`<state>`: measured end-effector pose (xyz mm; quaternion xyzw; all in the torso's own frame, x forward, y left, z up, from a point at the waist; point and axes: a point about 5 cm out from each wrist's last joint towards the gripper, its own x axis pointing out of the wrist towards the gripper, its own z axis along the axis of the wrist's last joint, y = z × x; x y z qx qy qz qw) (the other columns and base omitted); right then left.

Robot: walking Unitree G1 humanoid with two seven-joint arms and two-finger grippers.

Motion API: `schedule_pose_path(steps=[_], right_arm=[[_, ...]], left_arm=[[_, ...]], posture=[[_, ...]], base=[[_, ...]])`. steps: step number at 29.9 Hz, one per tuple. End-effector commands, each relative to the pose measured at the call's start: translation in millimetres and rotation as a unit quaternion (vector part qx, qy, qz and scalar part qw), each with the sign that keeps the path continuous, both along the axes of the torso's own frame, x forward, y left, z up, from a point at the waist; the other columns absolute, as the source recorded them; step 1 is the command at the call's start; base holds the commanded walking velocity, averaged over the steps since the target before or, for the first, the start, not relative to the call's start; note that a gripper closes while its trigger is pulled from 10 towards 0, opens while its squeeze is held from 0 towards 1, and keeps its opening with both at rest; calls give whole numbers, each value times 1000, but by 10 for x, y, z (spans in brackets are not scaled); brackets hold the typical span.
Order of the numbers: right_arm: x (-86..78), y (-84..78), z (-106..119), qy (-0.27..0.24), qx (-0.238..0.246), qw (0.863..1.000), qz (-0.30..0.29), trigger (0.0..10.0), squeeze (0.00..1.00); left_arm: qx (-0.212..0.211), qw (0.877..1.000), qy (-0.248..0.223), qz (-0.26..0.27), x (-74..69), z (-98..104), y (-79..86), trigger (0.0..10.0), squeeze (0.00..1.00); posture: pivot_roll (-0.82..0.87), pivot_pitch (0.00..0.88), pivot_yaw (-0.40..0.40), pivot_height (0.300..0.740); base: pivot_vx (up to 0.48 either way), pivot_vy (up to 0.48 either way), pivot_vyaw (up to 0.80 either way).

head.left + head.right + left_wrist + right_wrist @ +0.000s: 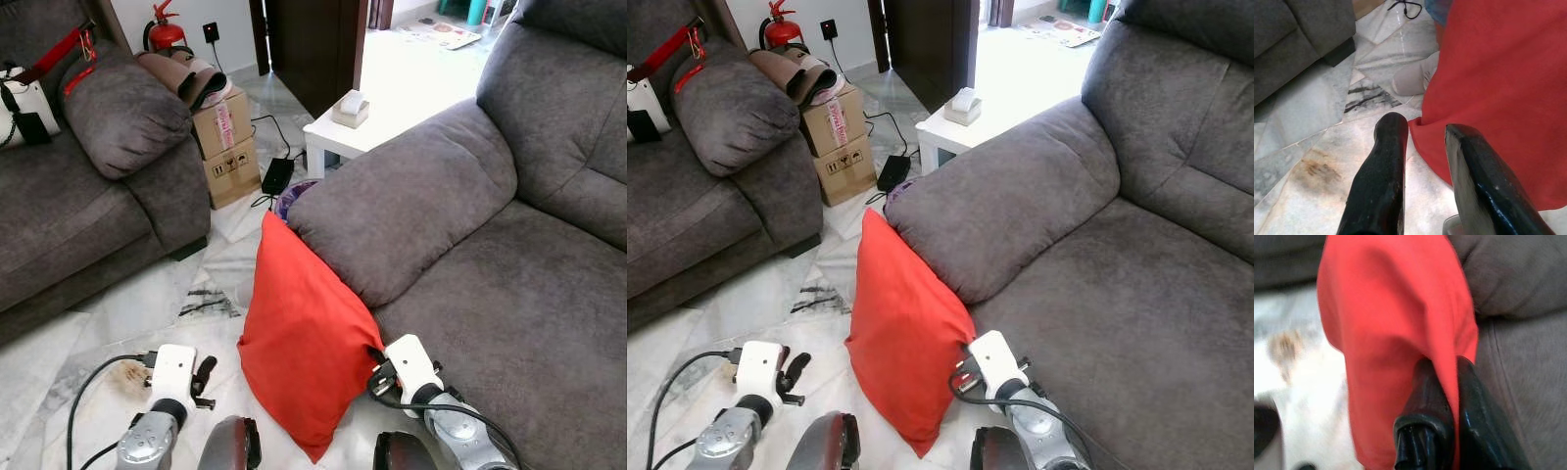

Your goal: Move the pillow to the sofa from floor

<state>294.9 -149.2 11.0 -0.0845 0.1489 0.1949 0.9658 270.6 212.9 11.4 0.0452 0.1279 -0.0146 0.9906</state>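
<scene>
A soft, light red pillow (304, 338) leans on the grey sofa (509, 294) from the floor, its edge pinched in the right claw (1447, 382), left claw (1422, 142) parted beside it.

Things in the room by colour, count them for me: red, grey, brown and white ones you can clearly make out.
Red: 3, the pillow pinched by the right gripper, the fire extinguisher and the strap on the second sofa.
Grey: 2, the sofa and the second sofa.
Brown: 4, the two stacked cardboard boxes, the bundle on top of them and the door.
White: 3, the side table, the tissue box on it and the bag on the second sofa.
Total: 12.
</scene>
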Motion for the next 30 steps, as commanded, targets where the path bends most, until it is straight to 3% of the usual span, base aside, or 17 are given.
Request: schedule_pose_path(steps=[1, 6, 11, 23, 30], right_arm=[[-26, 15, -13, 3, 49, 999, -24, 10000, 0], [-47, 15, -16, -3, 90, 995, -51, 10000, 0], [-66, 64, 7, -13, 129, 991, -35, 10000, 0], [51, 145, 211, -61, 167, 984, -5, 10000, 0], [73, 185, 245, -66, 176, 982, -1, 10000, 0]], left_arm=[[0, 1000, 22, 4, -64, -75, 45, 10000, 0], [1, 1000, 20, -1, -53, -69, 30, 10000, 0], [0, 1000, 20, -3, -37, -65, 21, 10000, 0], [-7, 1000, 17, 11, -30, -51, 56, 10000, 0], [-8, 1000, 11, 6, -9, -28, 36, 10000, 0]], posture=[[18, 120, 57, 596], [5, 111, 61, 616], [9, 109, 62, 651], [8, 146, 61, 736], [10, 154, 65, 740]], base=[[0, 0, 0], [0, 0, 0], [0, 0, 0], [0, 0, 0], [0, 0, 0]])
